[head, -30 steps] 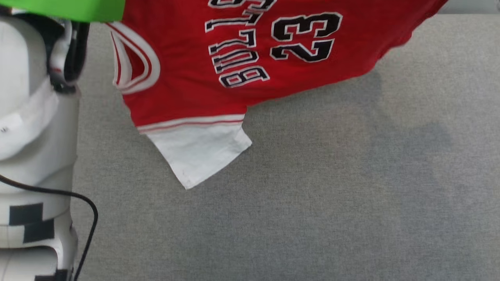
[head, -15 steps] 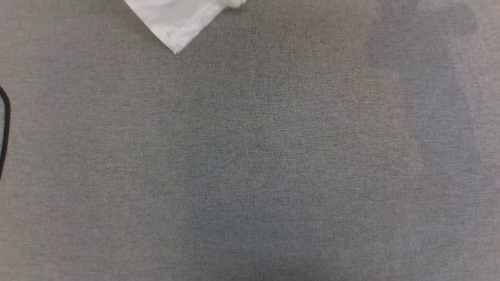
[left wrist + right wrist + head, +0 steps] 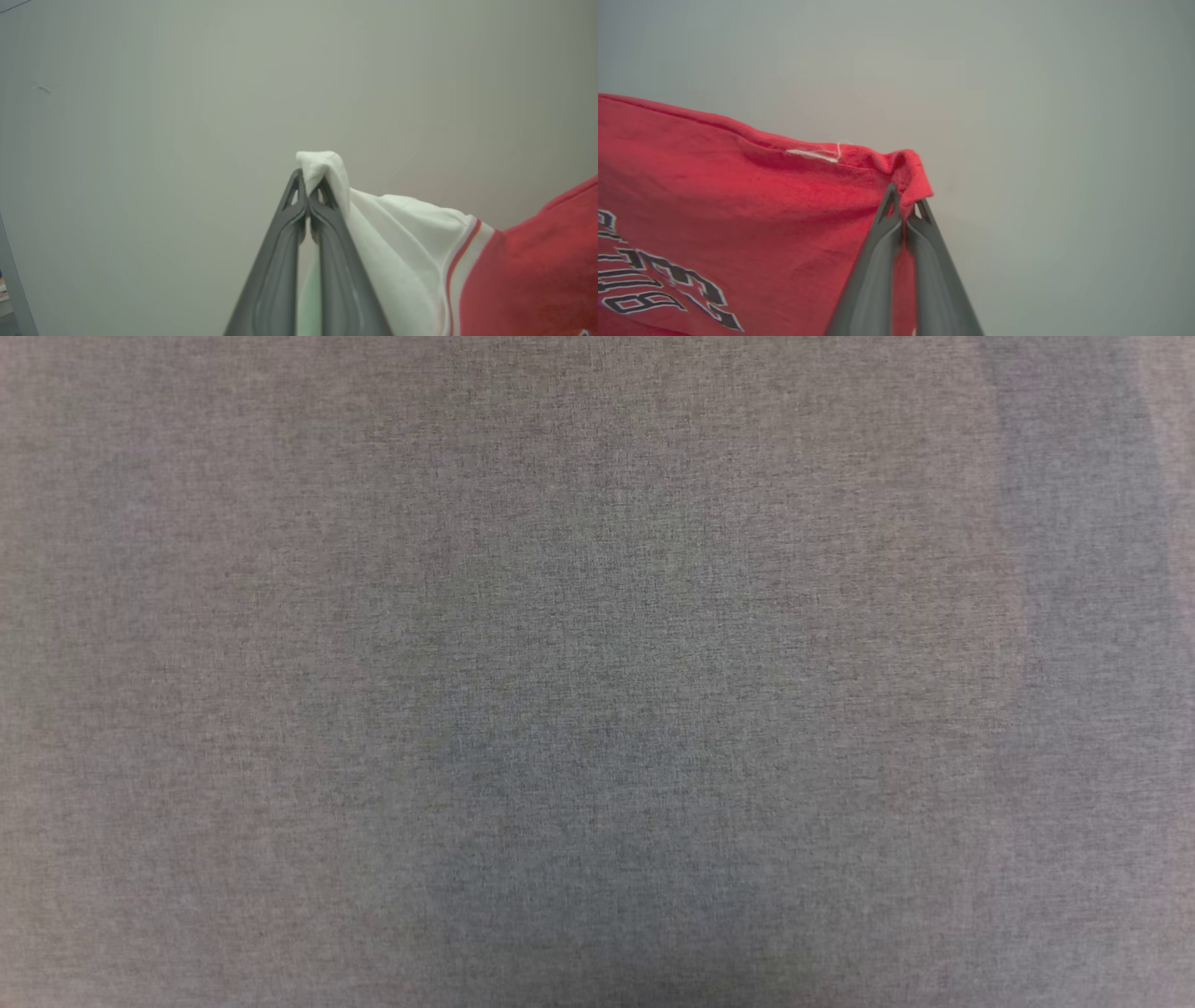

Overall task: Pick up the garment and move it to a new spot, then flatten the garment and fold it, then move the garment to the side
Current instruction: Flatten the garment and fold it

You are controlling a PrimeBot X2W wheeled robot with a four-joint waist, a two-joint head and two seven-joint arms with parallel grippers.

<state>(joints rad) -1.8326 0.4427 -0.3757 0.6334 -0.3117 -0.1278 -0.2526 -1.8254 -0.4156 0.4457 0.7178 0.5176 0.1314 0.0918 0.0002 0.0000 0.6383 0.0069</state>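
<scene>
Presently my left gripper pinches the garment by its white sleeve; my right gripper clamps its red edge.

Grey cloth surface is viewed closely from above by the head camera, while the garment and a pale wall are shared by wrist views aimed along the left gripper and right gripper.
</scene>
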